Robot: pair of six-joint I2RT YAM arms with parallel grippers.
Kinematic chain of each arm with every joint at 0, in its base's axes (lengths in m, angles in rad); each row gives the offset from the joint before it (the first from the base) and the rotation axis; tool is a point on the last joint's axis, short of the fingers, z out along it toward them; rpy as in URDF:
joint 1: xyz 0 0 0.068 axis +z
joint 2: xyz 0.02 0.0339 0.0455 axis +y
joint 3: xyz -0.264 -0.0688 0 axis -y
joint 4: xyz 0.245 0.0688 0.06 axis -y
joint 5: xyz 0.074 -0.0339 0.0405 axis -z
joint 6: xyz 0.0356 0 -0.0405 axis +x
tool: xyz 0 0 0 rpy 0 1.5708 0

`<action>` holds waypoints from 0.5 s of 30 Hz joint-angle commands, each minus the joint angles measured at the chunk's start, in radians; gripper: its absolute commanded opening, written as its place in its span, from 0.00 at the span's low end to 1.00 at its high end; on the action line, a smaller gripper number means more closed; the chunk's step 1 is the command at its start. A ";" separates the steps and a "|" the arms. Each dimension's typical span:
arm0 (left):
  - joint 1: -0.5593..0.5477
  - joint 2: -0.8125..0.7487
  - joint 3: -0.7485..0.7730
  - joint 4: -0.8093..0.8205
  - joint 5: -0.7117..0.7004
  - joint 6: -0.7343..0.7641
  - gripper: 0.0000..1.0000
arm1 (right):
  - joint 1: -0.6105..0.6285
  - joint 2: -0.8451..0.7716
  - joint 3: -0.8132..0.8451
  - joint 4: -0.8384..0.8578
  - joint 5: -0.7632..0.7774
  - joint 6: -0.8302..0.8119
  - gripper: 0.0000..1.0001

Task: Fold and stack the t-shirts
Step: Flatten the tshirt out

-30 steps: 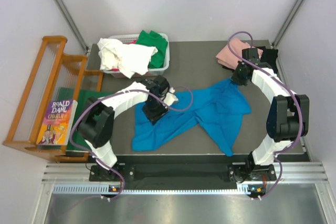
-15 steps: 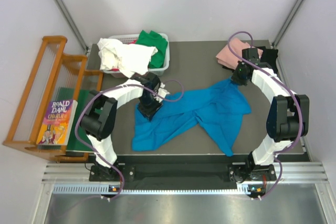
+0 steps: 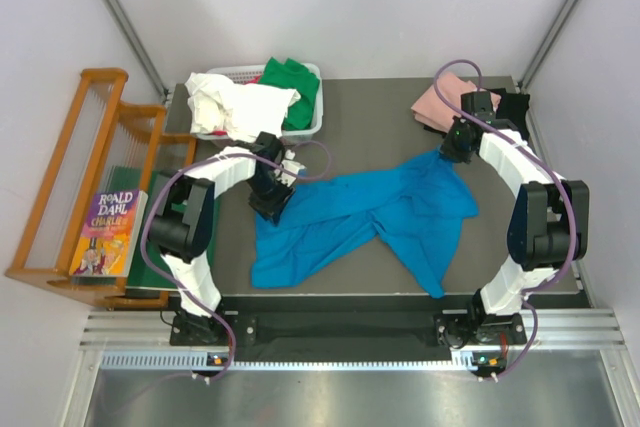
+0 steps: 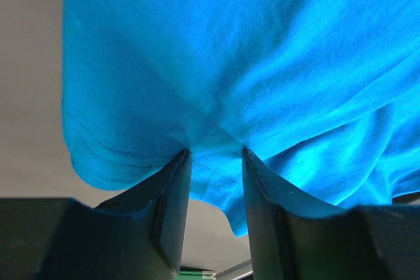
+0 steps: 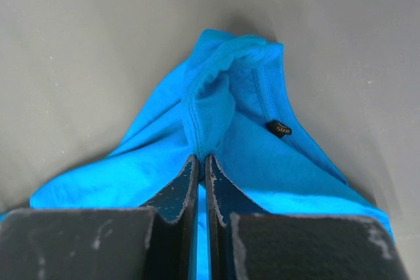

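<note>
Top external view: blue t-shirt [image 3: 400, 212] lies spread and rumpled across the middle of the desk [image 3: 370, 127]. Left jaws, narrowly parted, sit empty over the cloth at its hem on the left side; right jaws, almost closed, clamp a fold beside the collar at its far right corner.

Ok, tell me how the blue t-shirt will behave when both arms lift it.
Probably floppy: the blue t-shirt lies creased under the left gripper, so it should sag between the grips. Likely light: a thin fold fits in the nearly closed right gripper. It may drag rather than slide, since most of it rests on the table.
</note>
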 commanded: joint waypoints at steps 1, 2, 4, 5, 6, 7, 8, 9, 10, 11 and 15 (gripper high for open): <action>0.026 -0.003 -0.019 -0.008 -0.052 0.043 0.43 | -0.008 -0.023 0.027 0.020 0.005 -0.010 0.00; 0.028 -0.019 -0.026 -0.008 -0.054 0.040 0.43 | -0.008 -0.023 0.027 0.021 0.003 -0.010 0.00; 0.041 -0.063 -0.059 0.022 -0.086 0.038 0.46 | -0.008 -0.023 0.024 0.023 0.003 -0.010 0.00; 0.051 -0.072 -0.070 0.039 -0.101 0.040 0.47 | -0.009 -0.023 0.023 0.025 0.003 -0.010 0.00; 0.063 -0.074 -0.075 0.061 -0.113 0.041 0.47 | -0.008 -0.023 0.023 0.028 0.002 -0.008 0.00; 0.090 -0.051 -0.066 0.056 -0.120 0.044 0.47 | -0.009 -0.022 0.023 0.029 -0.003 -0.007 0.00; 0.104 -0.033 -0.052 0.049 -0.118 0.043 0.47 | -0.009 -0.020 0.023 0.029 -0.004 -0.005 0.00; 0.116 -0.011 -0.040 0.043 -0.115 0.040 0.47 | -0.008 -0.021 0.021 0.032 -0.007 -0.004 0.00; 0.136 0.022 -0.012 0.036 -0.104 0.037 0.46 | -0.008 -0.025 0.021 0.034 -0.009 -0.003 0.00; 0.143 0.036 -0.004 0.042 -0.107 0.031 0.46 | -0.009 -0.026 0.020 0.032 -0.007 -0.002 0.00; 0.158 0.120 0.068 0.047 -0.115 0.015 0.46 | -0.008 -0.043 0.020 0.029 -0.001 -0.005 0.00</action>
